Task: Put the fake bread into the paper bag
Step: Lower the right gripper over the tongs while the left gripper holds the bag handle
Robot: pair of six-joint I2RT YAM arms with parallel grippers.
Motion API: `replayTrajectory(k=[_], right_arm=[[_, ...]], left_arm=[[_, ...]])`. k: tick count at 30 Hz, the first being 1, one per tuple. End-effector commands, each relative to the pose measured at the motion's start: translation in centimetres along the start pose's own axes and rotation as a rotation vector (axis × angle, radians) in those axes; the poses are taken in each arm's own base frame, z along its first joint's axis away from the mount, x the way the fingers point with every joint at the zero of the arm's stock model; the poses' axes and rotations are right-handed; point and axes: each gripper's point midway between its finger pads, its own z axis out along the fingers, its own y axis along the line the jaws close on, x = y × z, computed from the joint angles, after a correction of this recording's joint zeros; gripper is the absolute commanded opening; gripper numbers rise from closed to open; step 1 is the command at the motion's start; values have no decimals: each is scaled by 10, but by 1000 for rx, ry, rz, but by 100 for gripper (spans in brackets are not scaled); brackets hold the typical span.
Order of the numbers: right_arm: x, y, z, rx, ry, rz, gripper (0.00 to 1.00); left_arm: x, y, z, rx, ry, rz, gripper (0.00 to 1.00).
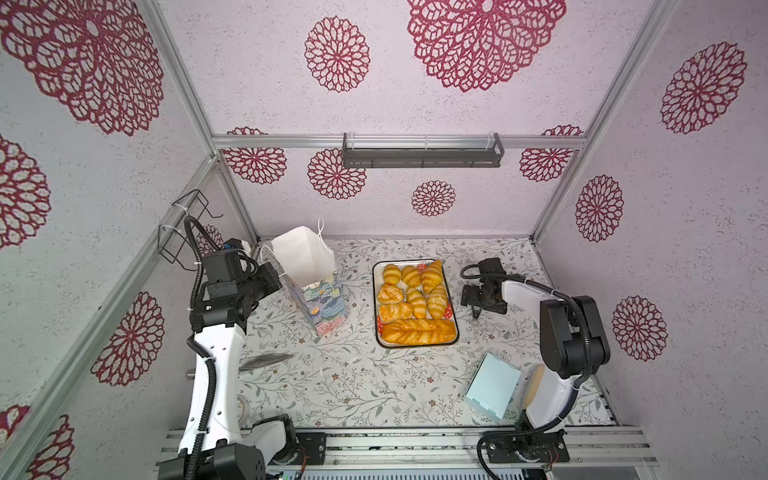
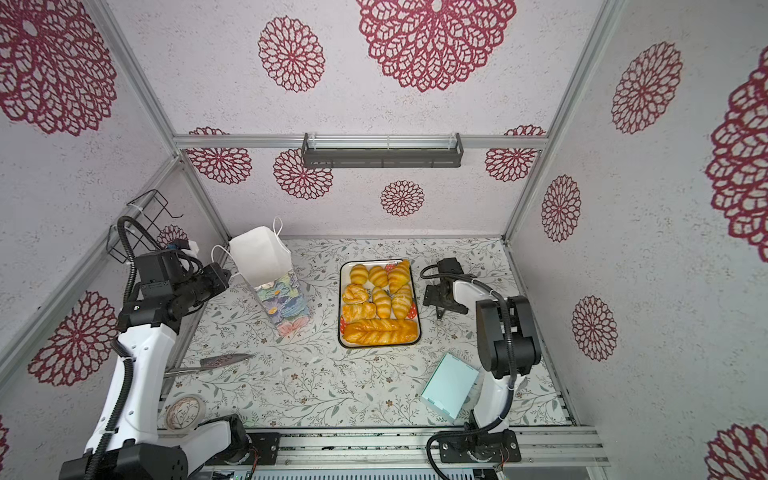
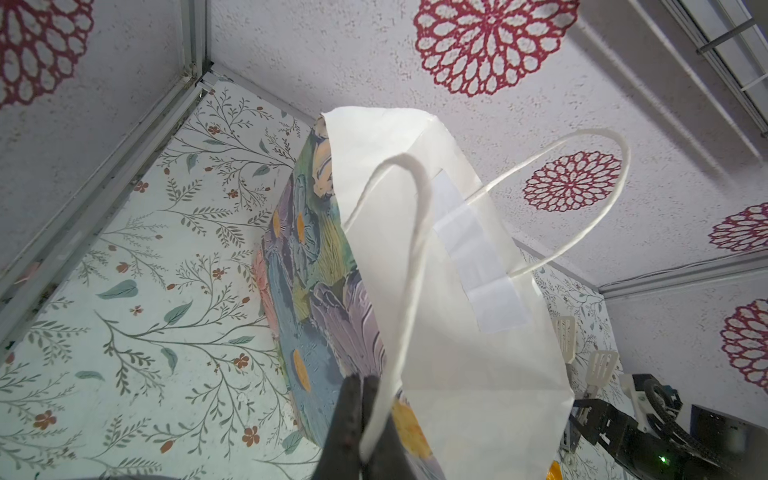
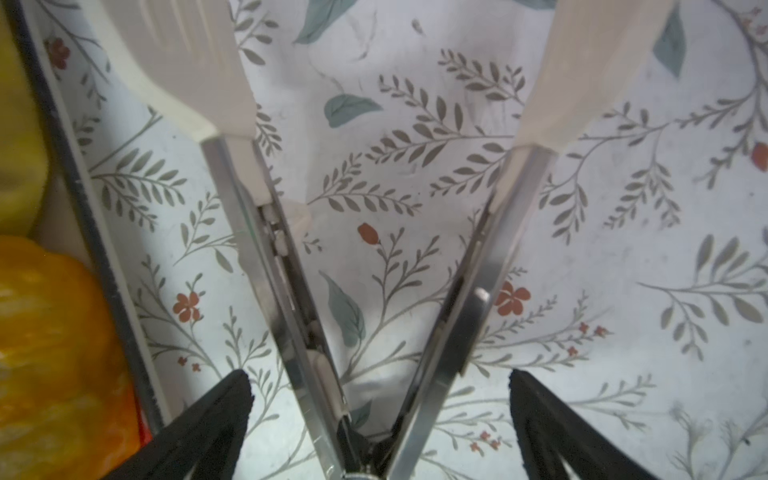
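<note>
Your paper bag (image 1: 320,303) is standing open near the table's (image 1: 353,386) far left corner, left gripper (image 3: 359,399) pinching shut on its cord handle (image 3: 415,249). The fake bread (image 1: 415,299) is filling the mid-table tray (image 1: 415,345), with the braided loaf (image 1: 417,331) lying along its near rim. Your right gripper (image 4: 378,376) is hanging nearer, just off the tray's right rim, jaws spread wide around open tongs (image 4: 266,266).
</note>
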Motion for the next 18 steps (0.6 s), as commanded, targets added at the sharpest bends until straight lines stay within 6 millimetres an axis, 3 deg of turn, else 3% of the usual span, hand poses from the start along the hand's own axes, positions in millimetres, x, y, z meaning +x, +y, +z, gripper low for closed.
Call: replayTrajectory(k=[1,18], right_arm=[[-13,-1,-2,10,-26,-9,98],[-20,-2,9,28,-22,-11,93]], left_arm=[[-8,-5,-6,17,-16,0,3],[-8,-16,-2,73,19,-17,6]])
